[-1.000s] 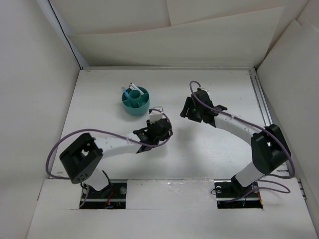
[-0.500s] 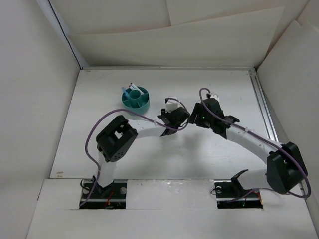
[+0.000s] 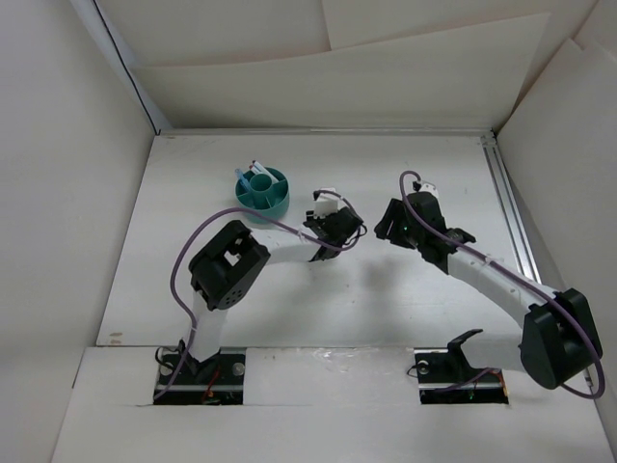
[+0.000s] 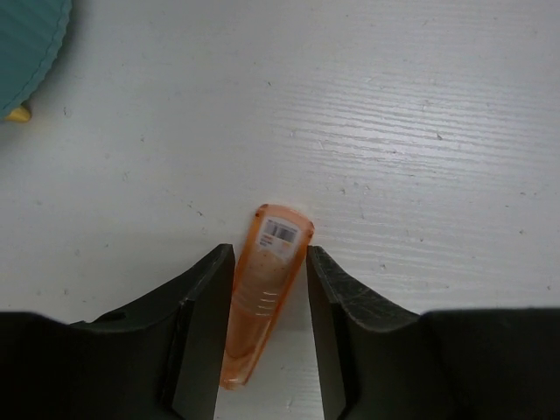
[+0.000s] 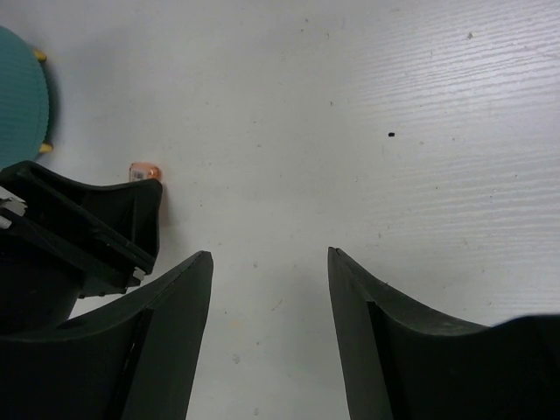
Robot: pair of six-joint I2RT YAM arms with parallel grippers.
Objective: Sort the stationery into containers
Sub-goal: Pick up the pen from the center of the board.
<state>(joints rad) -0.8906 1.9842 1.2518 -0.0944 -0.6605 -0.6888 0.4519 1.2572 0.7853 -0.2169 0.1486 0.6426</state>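
White table [image 3: 405, 174]: one orange stick [image 4: 262, 289], one teal bowl [image 3: 262, 193].

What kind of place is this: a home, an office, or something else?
Probably a robot test cell, not a lived-in room. Plain white board walls enclose a white table, and the black-and-white left arm and right arm are bolted at its near edge.

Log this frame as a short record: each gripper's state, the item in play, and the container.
left gripper: fingers either side of the orange stick, which lies on the table; contact unclear
right gripper: open, empty, above the table
teal organiser bowl: left of both grippers, white pens standing in it
task status: orange stick outside the bowl, not yet sorted
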